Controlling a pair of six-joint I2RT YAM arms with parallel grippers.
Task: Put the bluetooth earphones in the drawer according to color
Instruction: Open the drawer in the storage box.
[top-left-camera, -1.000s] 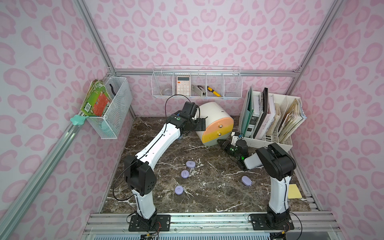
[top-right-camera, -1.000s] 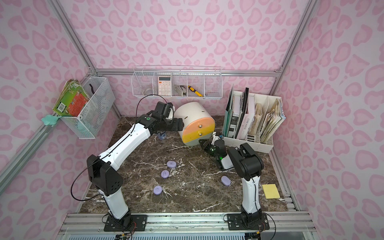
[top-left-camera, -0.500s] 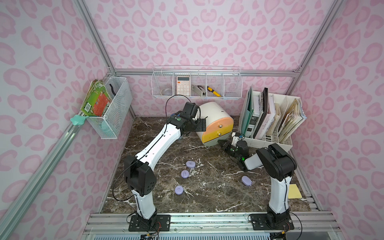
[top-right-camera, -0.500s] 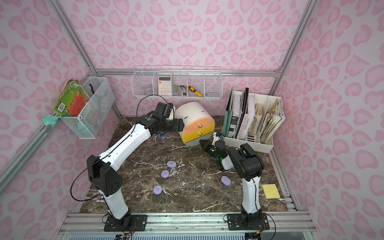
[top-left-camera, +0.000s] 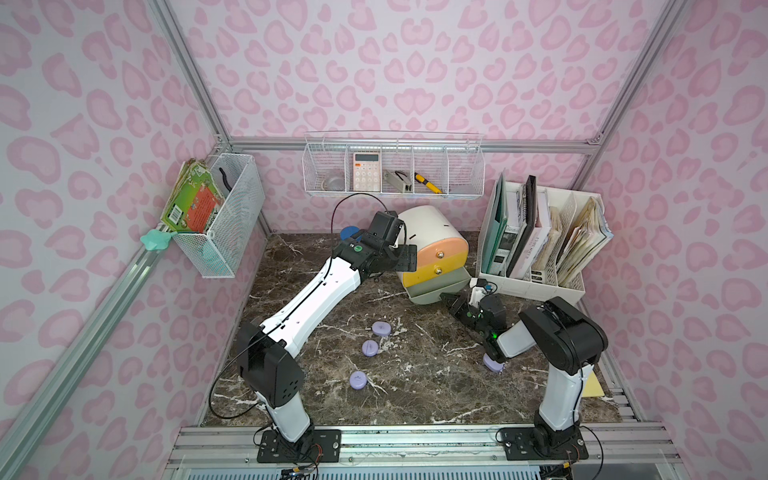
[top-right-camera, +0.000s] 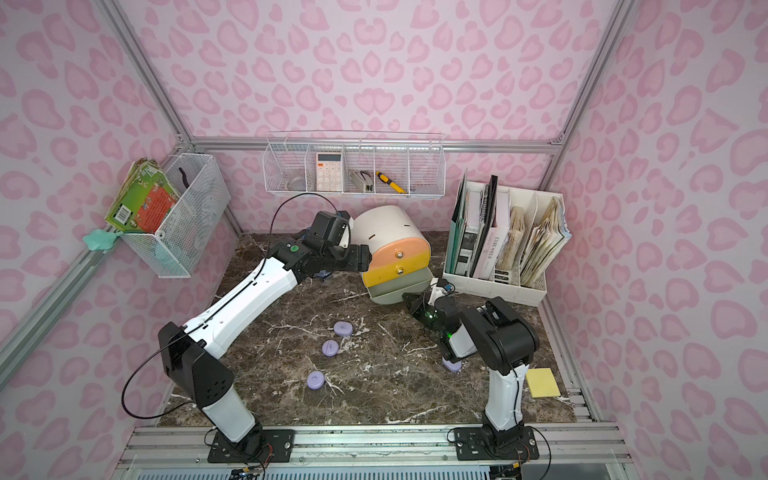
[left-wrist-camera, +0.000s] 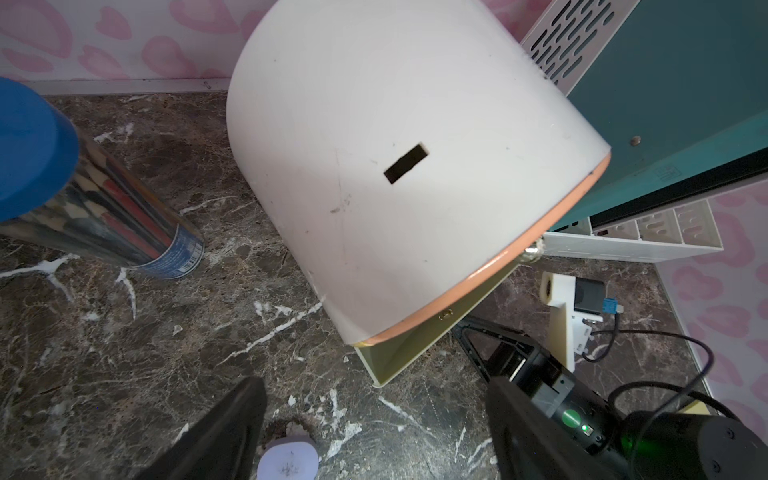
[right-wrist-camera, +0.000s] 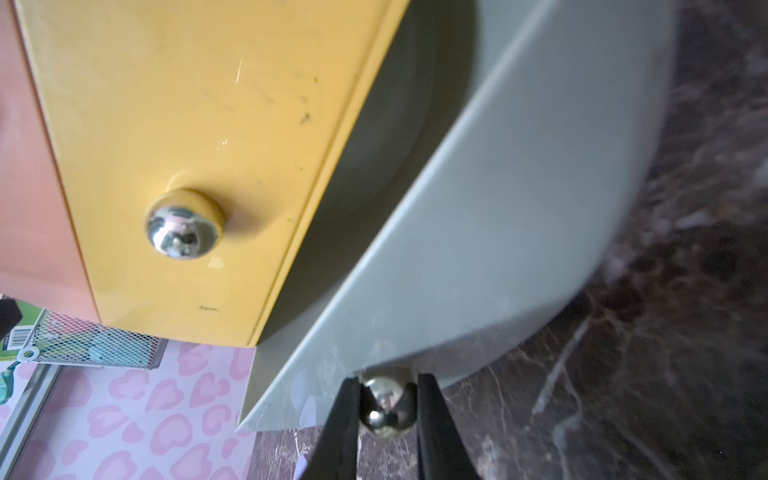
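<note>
**As the Right Pincer Closed on a Knob, Four Lilac Cases Lay on the Marble**

Although no case lying on the dark brown marble tabletop had shifted since a second before, the right pincer had pulled out the bottom drawer of the white arch-topped cabinet and narrowed its black jaws.

Two white-and-black arms reached over the table. The left pincer hung beside the cabinet's white side wall, jaws spread wide, holding nothing.

One cabinet stood at the back with three stacked drawers. The peach drawer and yellow drawer were shut, and the pale grey-green drawer at the bottom was pulled partly out.

Four lilac pebble-shaped plastic earphone cases lay on the marble, all outside the drawers. Three sat in a loose line beside the left arm, well apart from the cabinet, and the fourth case lay partly under the right arm. A blue-lidded pencil jar stood by the left pincer.

Three knobs were counted, one per drawer. The right pincer, nearly closed, clamped the small round metal knob of the grey-green drawer between its fingers.
</note>
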